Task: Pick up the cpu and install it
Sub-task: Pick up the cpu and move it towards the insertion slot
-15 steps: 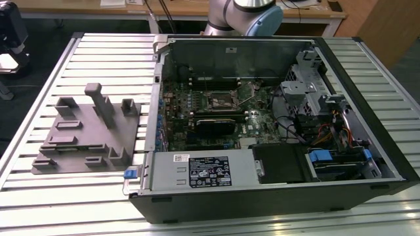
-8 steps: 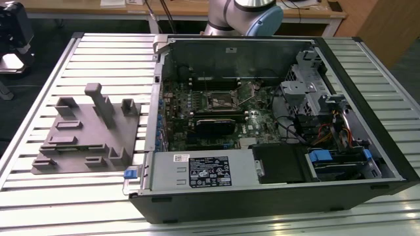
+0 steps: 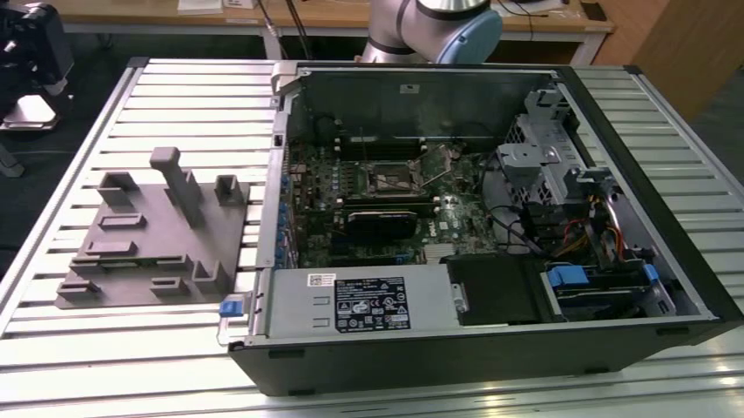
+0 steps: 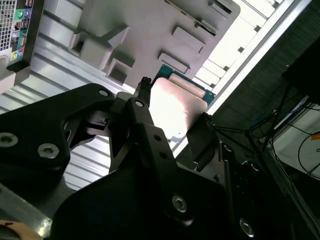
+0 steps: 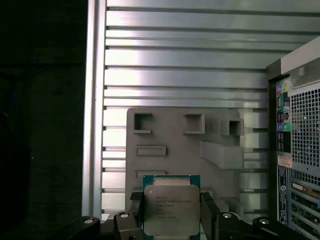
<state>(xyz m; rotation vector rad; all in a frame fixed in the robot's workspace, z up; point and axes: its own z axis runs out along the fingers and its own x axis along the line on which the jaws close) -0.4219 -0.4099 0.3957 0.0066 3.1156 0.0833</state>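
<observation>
The cpu point(image 5: 169, 209), a small square chip with a silvery top and a green edge, sits between my two black fingers point(image 5: 136, 209). My gripper point(image 5: 171, 214) is shut on it, high above the gray plastic fixture point(image 5: 185, 145). In the second wrist view the cpu point(image 4: 176, 102) glares brightly between the fingers point(image 4: 146, 125), and my gripper point(image 4: 172, 127) hangs over the fixture point(image 4: 150, 25). The exterior view has the fixture point(image 3: 152, 235) on the slatted table at the exterior view's left. The open computer case holds the motherboard with its bare socket point(image 3: 389, 178).
A black heatsink block point(image 3: 378, 225) and a white-labelled power supply box point(image 3: 361, 300) lie inside the case point(image 3: 686, 287). The arm's base point(image 3: 436, 26) stands behind the case. The case's rear panel point(image 5: 300, 140) is beside the fixture. The table's edge point(image 5: 95, 125) borders dark floor.
</observation>
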